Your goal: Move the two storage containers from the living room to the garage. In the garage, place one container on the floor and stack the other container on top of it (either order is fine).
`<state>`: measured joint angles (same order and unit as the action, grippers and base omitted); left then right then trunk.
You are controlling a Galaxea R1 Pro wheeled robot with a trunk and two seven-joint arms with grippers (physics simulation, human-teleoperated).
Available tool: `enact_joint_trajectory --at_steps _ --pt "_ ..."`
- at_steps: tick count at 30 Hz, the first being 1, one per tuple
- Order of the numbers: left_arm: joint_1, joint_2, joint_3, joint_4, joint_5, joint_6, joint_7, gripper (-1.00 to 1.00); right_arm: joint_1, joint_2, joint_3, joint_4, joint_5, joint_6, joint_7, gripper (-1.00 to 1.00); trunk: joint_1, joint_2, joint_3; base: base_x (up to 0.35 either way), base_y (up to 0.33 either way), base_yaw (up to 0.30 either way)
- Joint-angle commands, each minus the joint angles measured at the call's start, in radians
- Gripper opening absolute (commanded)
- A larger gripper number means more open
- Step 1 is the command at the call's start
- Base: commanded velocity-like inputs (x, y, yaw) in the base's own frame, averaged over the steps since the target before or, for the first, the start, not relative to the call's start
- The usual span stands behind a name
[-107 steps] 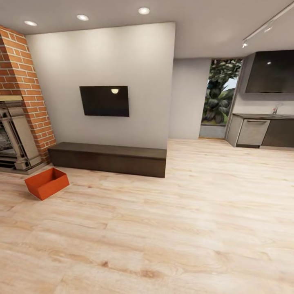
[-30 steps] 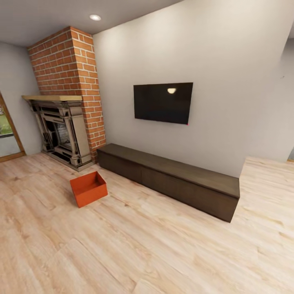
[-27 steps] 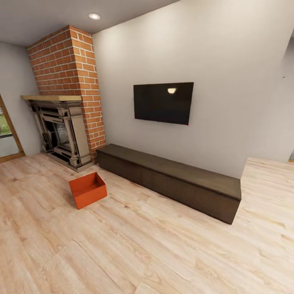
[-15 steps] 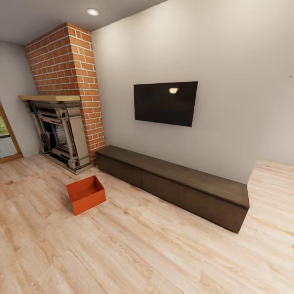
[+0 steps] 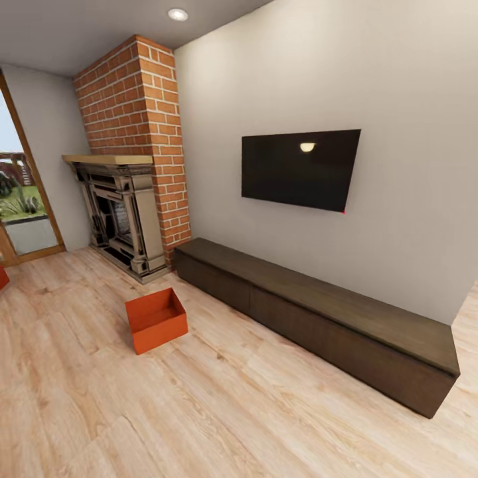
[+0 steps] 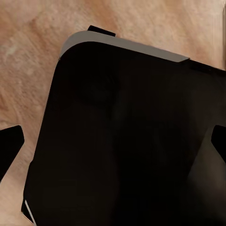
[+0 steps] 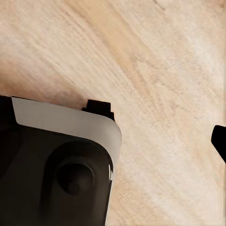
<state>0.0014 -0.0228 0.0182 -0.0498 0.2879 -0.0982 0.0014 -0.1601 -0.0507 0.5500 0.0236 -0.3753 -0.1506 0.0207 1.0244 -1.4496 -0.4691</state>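
Note:
One orange-red open-top storage container [image 5: 157, 320] sits empty on the light wood-plank floor of the living room, in front of the stone fireplace [image 5: 123, 212] and left of the low cabinet. A sliver of the same orange-red [image 5: 2, 276] shows at the picture's left edge by the glass door, cut off. In the left wrist view my left gripper [image 6: 113, 143] is open, its dark fingertips [image 6: 10, 145] far apart over the robot's black base. In the right wrist view one fingertip [image 7: 219, 140] of my right gripper [image 7: 115, 141] shows far out at the edge, above the plank floor. Neither gripper holds anything.
A red brick chimney [image 5: 143, 133] rises beside the fireplace. A long, low dark cabinet [image 5: 318, 315] runs along the white wall under a wall-mounted TV [image 5: 299, 169]. A wood-framed glass garden door [image 5: 23, 199] stands at the left. Wood floor [image 5: 219, 411] stretches in front.
The camera has moved and turned left, so the whole scene has shifted right. The garden door and the orange sliver at the left edge have come into view. The container lies where it was.

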Motion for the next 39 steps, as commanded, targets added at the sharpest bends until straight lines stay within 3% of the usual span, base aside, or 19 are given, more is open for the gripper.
enact_joint_trajectory --at_steps 1,39 --pt "0.0 0.0 0.001 -0.001 0.004 -0.002 0.0 1.0 -0.001 0.0 0.008 0.003 -0.01 -0.005 0.002 1.0 0.001 0.0 -0.001 0.323 0.0 0.039" --pt "0.0 0.0 0.0 -0.001 0.004 -0.002 0.0 1.0 -0.001 0.0 0.008 0.005 -0.01 -0.002 0.002 1.0 0.001 0.0 -0.001 0.322 0.0 0.002"
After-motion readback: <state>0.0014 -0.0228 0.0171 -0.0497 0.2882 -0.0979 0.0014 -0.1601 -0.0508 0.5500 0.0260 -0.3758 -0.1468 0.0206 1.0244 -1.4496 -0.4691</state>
